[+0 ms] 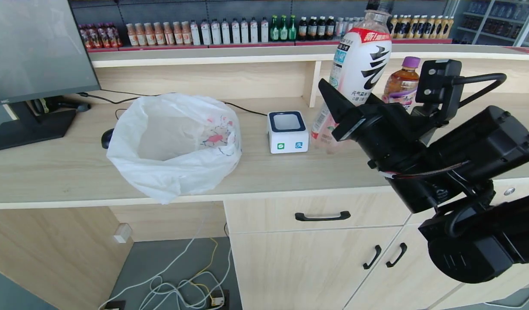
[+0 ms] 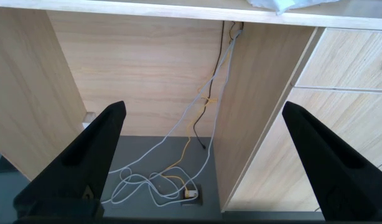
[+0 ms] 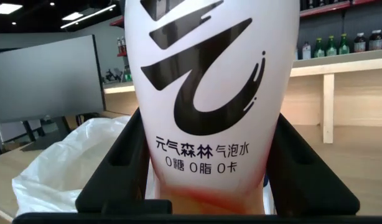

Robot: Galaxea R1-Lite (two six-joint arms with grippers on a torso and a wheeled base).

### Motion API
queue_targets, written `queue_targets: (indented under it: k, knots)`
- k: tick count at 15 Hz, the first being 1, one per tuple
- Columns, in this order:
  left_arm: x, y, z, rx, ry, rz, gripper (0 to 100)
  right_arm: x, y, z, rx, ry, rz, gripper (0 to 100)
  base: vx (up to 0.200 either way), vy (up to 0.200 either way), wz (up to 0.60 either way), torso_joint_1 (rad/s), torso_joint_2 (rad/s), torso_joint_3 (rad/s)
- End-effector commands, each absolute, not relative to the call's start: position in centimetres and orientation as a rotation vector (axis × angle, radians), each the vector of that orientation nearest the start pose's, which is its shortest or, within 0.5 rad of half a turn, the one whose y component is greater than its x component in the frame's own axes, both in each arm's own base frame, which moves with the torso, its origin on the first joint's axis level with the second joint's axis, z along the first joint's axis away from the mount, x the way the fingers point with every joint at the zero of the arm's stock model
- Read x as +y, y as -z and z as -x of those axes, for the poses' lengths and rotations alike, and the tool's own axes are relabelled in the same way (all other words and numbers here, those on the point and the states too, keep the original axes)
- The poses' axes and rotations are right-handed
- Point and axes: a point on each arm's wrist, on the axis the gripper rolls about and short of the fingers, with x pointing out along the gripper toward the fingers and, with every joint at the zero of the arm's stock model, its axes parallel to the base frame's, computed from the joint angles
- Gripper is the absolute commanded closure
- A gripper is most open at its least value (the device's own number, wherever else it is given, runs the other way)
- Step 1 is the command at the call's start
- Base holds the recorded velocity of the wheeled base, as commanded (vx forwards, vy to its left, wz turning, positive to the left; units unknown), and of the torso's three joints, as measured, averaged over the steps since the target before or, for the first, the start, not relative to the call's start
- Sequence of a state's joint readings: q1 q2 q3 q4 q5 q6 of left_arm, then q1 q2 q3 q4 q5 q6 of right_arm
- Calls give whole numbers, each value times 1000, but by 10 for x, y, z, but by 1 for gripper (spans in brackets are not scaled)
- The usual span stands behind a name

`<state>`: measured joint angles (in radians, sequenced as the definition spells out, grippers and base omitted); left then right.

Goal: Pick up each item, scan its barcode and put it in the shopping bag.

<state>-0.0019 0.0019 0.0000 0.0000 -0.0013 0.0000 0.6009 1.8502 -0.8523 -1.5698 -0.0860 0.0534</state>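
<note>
Right end effector (image 1: 350,101) black, wedge-fingered; arm (image 1: 484,142) cable (image 1: 424,174) perhaps red.

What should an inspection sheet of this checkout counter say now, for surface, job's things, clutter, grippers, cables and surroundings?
Surface: light wooden counter.
Job's things: white shopping bag stands open on the counter; scanner beside it; large bottle next to the scanner; purple-capped bottle farther back.
Clutter: monitor and mouse at the counter's left end.
Grippers: right gripper shut on the large bottle; left gripper open, empty, below counter level.
Cables: counter cable behind the bag; floor cables lie loose.
Surroundings: drinks shelf behind; drawers below.
</note>
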Motion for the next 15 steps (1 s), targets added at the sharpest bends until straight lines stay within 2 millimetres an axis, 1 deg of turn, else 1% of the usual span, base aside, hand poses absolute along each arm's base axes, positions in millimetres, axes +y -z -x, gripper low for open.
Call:
queue_targets:
  k: [1,2,7,15]
  knots:
    - [0,-76,23,2,3,0,0,179,-238,-273,-533,-501,-247,100,0,0,0,0,0,0]
    - [0,-76,23,2,3,0,0,178,-240,-273,-537,-500,-250,100,0,0,0,0,0,0]
    - [0,-76,23,2,3,2,0,172,-245,-271,-555,-488,-252,100,0,200,0,8,3,1]
    - [0,-76,23,2,2,6,0,175,-243,-276,-553,-486,-245,100,0,200,0,8,5,3]
